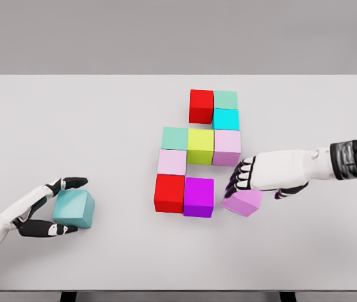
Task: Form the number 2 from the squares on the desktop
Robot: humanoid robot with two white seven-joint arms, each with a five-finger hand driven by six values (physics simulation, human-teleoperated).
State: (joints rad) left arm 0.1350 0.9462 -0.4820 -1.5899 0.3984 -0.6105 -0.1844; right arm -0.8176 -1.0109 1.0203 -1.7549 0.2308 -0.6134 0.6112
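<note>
Several coloured cubes stand joined mid-table: a red cube [201, 106], mint cube [225, 99] and cyan cube [226, 119] on top, then a mint, an olive [200, 146] and a pale pink cube [226, 147], a pink cube [172, 162], and a red [169, 193] and magenta cube [199, 197] at the bottom. My right hand [242, 182] has its fingers curled over a lilac cube [242, 202], tilted just right of the magenta one. My left hand [57, 206] grips a teal cube [74, 209] between thumb and fingers at the lower left.
The white table [71, 126] ends at a front edge along the bottom of the view and a back edge near the top. Both forearms come in low from the sides.
</note>
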